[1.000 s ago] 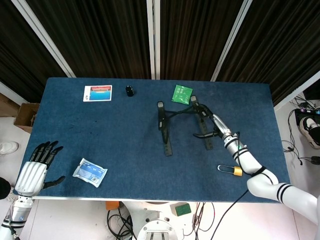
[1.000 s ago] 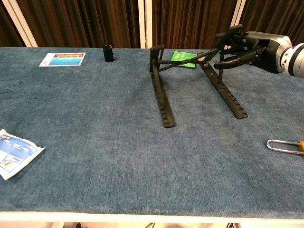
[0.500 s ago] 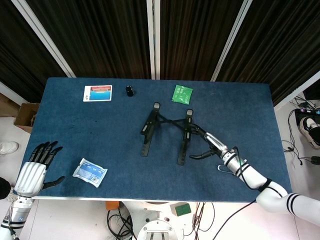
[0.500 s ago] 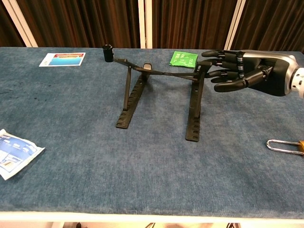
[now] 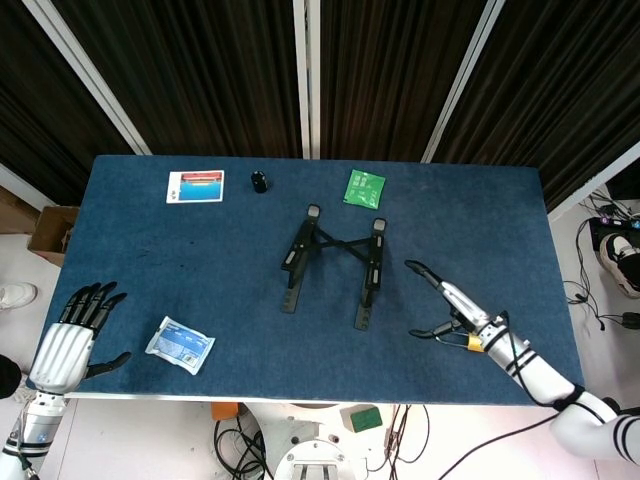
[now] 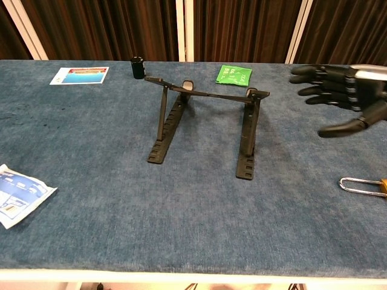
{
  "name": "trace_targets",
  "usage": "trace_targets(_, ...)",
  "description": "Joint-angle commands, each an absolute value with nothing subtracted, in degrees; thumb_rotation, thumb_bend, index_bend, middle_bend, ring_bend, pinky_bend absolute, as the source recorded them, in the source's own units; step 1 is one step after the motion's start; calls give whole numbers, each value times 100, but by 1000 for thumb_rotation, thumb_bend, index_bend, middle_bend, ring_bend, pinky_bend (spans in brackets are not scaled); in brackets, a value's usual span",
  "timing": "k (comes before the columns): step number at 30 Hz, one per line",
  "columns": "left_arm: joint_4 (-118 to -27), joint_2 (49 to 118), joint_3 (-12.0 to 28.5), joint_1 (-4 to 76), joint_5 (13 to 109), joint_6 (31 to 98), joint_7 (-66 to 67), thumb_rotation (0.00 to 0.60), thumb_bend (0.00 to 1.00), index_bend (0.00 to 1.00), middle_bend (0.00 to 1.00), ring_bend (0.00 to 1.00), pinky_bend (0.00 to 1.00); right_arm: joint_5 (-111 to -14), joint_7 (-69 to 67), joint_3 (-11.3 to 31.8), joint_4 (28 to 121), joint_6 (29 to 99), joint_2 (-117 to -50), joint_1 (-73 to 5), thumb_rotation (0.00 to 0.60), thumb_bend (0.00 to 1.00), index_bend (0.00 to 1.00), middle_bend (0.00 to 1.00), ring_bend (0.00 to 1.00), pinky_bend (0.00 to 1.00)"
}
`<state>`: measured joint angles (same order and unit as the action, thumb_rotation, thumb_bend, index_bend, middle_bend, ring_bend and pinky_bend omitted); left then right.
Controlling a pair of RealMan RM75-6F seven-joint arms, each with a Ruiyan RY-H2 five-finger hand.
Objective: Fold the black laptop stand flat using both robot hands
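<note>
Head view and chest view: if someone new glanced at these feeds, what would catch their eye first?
Most likely the black laptop stand, standing propped up mid-table, now let go. Next, the right hand, open with fingers spread, hovering to the stand's right above a padlock on the cloth. The left hand sits open at the near left corner, beside a blue-and-white packet.
</note>
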<state>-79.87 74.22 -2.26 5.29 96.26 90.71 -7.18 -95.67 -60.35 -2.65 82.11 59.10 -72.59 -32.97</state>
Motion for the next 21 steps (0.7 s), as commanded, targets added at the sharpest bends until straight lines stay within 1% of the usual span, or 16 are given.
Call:
trace_targets(1, -7998, 7427, -226, 534, 9635, 9071, -710, 600, 106, 155, 68, 13, 88, -9623, -5553, -560, 8460, 5921, -6993, -3142, 600, 111, 0, 47, 0, 0)
trace_targets(6, -8024, 7421, -239, 509, 9666, 9129, -677, 600, 106, 156, 68, 13, 88, -9847, -5089, -646, 8598, 5522, -7187, -3440, 600, 131, 0, 60, 0, 0)
trace_targets(10, -8022, 7385, -244, 447, 9626, 9192, -695, 600, 106, 155, 68, 13, 88, -9833, -5024, -507, 8711, 5205, -7439, -3770, 600, 140, 0, 66, 0, 0)
trace_targets(16, -7997, 7390, -248, 410, 9627, 9244, -738, 600, 107, 155, 68, 13, 88, -9479, -4874, -42, 8545, 4610, -8053, -4351, 600, 164, 0, 68, 0, 0)
trace_targets(21, -7939, 7406, -260, 381, 9583, 9224, -797, 600, 107, 155, 68, 13, 88, -8695, -4972, 659, 8198, 4629, -8405, -4530, 600, 176, 0, 72, 0, 0)
